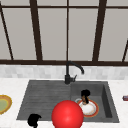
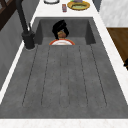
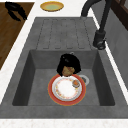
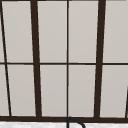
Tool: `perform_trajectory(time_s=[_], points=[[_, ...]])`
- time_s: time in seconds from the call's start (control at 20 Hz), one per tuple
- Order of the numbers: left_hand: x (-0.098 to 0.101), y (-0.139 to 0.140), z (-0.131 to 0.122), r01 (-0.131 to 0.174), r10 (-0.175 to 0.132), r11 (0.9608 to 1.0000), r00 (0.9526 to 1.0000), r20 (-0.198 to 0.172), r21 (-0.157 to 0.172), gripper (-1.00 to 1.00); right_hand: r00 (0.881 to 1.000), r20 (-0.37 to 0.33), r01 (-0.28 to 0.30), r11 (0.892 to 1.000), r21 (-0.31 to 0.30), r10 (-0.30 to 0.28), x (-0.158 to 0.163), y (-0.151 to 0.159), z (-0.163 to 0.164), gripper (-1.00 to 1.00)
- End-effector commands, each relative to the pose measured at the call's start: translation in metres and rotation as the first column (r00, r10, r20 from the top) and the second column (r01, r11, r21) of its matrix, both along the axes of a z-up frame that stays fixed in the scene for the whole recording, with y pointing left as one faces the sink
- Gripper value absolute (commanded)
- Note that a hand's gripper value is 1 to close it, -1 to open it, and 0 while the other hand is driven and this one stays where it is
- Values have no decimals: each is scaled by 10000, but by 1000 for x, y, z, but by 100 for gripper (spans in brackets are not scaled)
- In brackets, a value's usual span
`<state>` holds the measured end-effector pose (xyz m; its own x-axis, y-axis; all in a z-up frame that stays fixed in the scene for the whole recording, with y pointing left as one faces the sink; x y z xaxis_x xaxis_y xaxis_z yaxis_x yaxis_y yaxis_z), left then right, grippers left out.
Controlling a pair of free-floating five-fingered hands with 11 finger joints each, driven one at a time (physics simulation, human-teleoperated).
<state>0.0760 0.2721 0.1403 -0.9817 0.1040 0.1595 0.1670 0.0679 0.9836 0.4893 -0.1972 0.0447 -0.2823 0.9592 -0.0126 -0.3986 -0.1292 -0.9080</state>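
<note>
A kitchen: a dark grey ribbed sink [image 1: 42, 97] with a black curved faucet [image 1: 71, 71] set in what looks like white stone counter [image 1: 11, 85], below a dark-framed window [image 1: 67, 32].

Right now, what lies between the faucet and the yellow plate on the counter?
In the right side view, the sink's ribbed drainboard lies between the faucet and the yellow plate.

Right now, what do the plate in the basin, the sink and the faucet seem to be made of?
Plate: probably glazed ceramic, white centre, orange-red rim. Sink: looks like matte grey stone or composite, speckled, ridged drainboard. Faucet: likely matte black metal, thin curved spout. The right hand hovers at the plate's edge.
</note>
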Motion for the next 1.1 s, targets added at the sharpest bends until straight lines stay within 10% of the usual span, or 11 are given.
perform_trajectory(time_s=[0.0, 1.05], points=[[0, 0, 0, 0, 0, 10000, 10000, 0, 0, 0, 10000, -1, 50, 9997, 257, -50, 0, -25, 17, 100], [0, 0, 0, 0, 0, 10000, 10000, 0, 0, 0, 10000, -11, -11, 9981, 616, 11, 12, -179, 32, 100]])
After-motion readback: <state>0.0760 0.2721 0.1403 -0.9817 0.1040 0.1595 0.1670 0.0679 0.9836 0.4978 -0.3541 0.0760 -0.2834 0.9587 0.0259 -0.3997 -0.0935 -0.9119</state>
